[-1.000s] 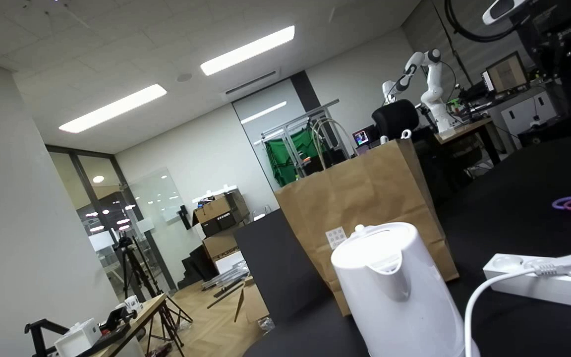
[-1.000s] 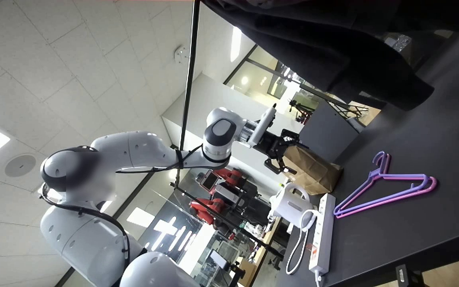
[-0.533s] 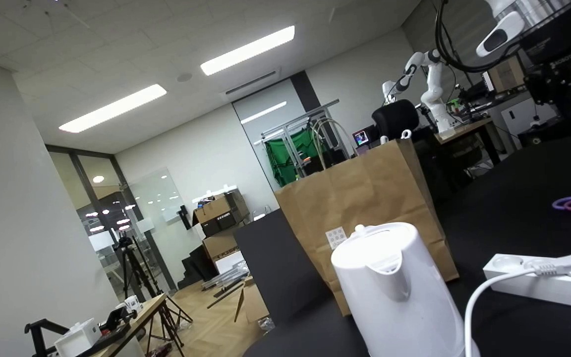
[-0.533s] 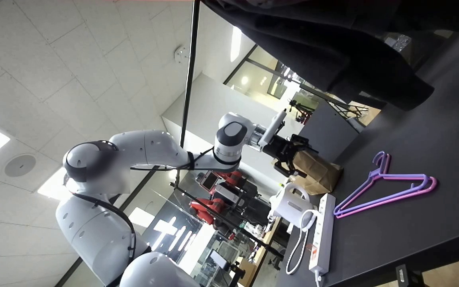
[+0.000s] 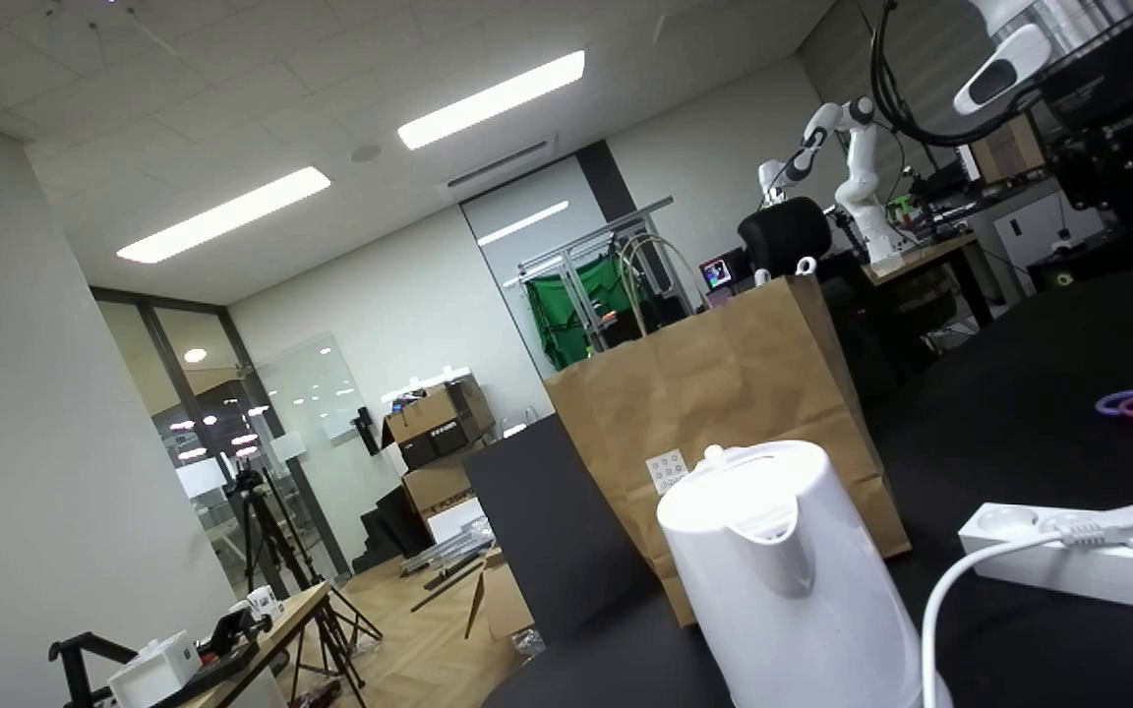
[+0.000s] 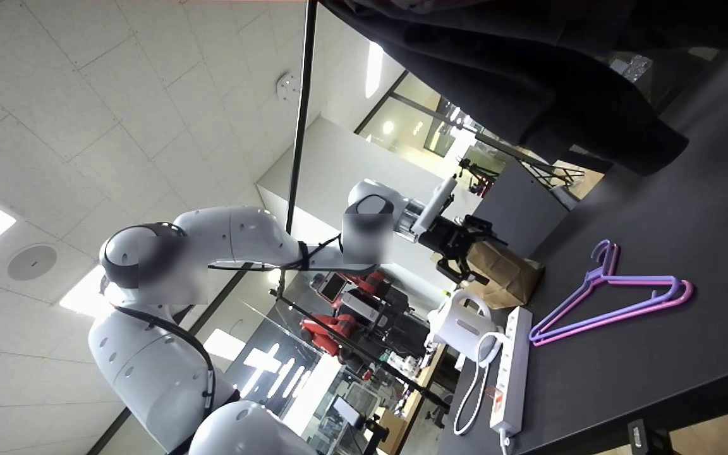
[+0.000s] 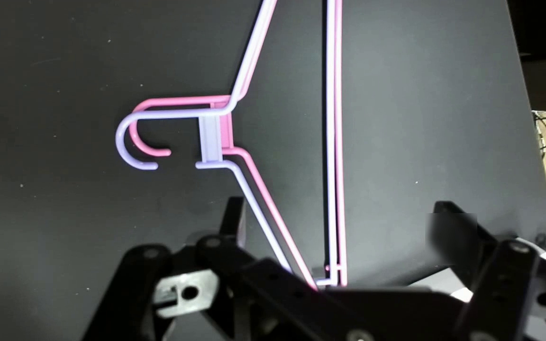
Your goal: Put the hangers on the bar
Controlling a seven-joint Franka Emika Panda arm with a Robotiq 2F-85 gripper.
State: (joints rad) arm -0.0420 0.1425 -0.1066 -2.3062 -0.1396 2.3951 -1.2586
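Fingers (image 7: 233, 220) spread wide; overlapping hangers (image 7: 211, 138) on table (image 7: 424, 113) below, partly between them in wrist view.

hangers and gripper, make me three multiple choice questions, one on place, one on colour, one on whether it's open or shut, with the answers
1. Where are the hangers?
A on the bar
B on the dark table
C inside the paper bag

2. What colours are they?
A both white
B one green, one black
C one purple, one pink

3. How does the gripper stand?
A open
B shut on a hanger
C fully shut

Key:
1 B, an exterior view shows both lying there.
2 C, the wrist view shows one of each.
3 A, its jaws are wide apart in the wrist view.
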